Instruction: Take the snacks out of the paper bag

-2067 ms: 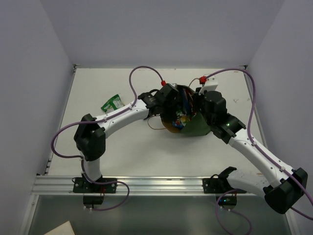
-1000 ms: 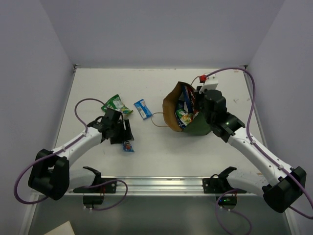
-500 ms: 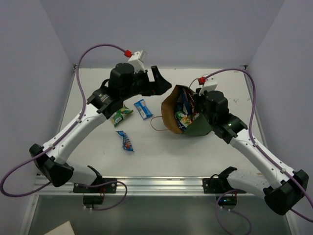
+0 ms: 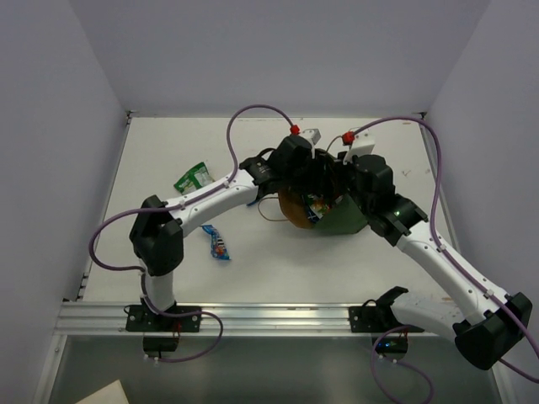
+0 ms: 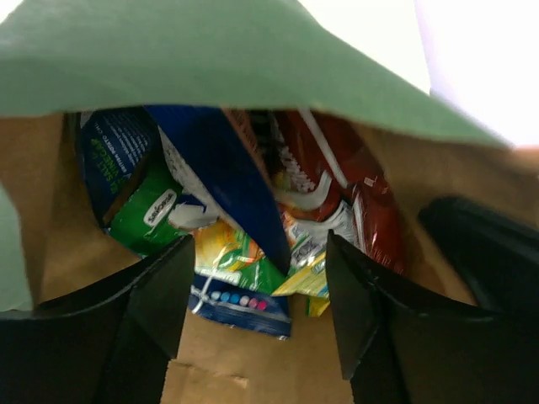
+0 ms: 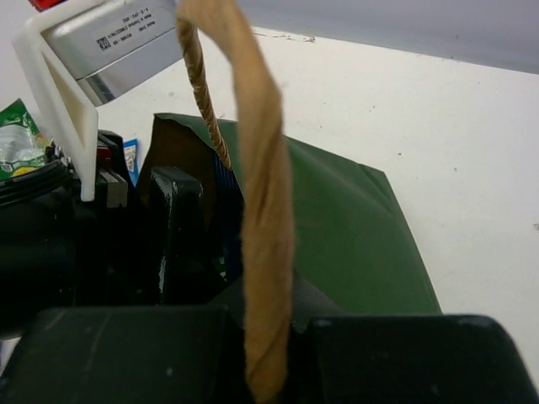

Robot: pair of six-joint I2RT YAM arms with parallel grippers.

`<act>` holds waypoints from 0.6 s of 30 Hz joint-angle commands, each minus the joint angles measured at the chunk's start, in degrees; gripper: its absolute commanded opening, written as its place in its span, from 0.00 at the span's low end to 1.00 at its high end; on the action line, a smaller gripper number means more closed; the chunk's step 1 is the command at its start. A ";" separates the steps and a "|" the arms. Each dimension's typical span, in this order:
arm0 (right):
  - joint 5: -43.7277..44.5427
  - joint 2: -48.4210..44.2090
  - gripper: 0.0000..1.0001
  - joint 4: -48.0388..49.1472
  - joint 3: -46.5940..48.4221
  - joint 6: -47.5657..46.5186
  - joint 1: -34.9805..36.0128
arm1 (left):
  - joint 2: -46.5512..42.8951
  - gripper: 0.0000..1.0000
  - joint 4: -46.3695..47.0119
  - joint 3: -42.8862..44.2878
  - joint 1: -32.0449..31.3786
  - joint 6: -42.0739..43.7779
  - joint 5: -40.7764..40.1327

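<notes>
The dark green paper bag (image 4: 341, 220) lies tilted at the table's middle right, its mouth facing left. My right gripper (image 6: 269, 353) is shut on its tan twisted handle (image 6: 263, 210), above the green side (image 6: 354, 227). My left gripper (image 5: 257, 311) is open inside the bag's mouth, over the brown floor (image 5: 253, 362), with nothing between its fingers (image 5: 160, 295). Just ahead of it lie snacks: a blue packet (image 5: 227, 177), a green one (image 5: 143, 223), a red one (image 5: 354, 194) and a yellow-green one (image 5: 240, 252). From above, the left wrist (image 4: 295, 156) covers the mouth.
Three snacks lie on the white table (image 4: 168, 269): a green packet (image 4: 192, 177) at the left, a small blue packet (image 4: 217, 242) nearer the front and another blue one partly hidden behind the left arm. White walls enclose the table on three sides. An aluminium rail (image 4: 253, 318) runs along the near edge.
My left arm has swung from the back left of the table to the bag, and its gripper is now inside the mouth. The right arm and bag have barely moved.
</notes>
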 commanded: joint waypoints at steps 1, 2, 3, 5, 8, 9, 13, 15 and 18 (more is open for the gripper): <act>-1.74 -0.31 0.03 0.39 2.29 1.96 -0.10 | 0.98 0.67 5.17 3.58 0.32 -2.07 -1.96; -1.91 -0.13 0.03 0.39 2.20 2.23 -0.19 | 1.69 0.60 6.31 3.76 0.23 -2.25 -2.05; -2.00 -0.13 0.03 0.48 2.20 2.32 -0.19 | 2.31 0.54 6.58 4.02 0.23 -2.34 -2.13; -1.48 0.13 0.03 0.48 2.03 2.32 -0.19 | 3.98 0.31 5.36 5.60 0.23 -2.17 -1.61; -0.43 0.31 0.03 0.74 1.41 1.97 -0.19 | 2.32 0.06 4.56 5.17 0.23 -1.20 -2.57; -0.16 0.40 0.03 0.83 1.15 1.97 -0.28 | 1.53 0.03 4.48 4.64 0.23 -0.59 -3.27; -0.07 0.66 0.02 1.27 -0.17 2.14 -1.50 | -3.91 0.00 2.20 4.02 0.76 1.60 -5.21; 0.19 0.66 0.02 1.36 -0.52 2.32 -2.12 | -6.11 0.00 0.53 4.81 1.29 2.40 -5.21; 0.72 1.10 0.01 1.27 -1.13 2.76 -3.52 | -10.95 0.00 -3.06 8.22 2.08 5.12 -6.78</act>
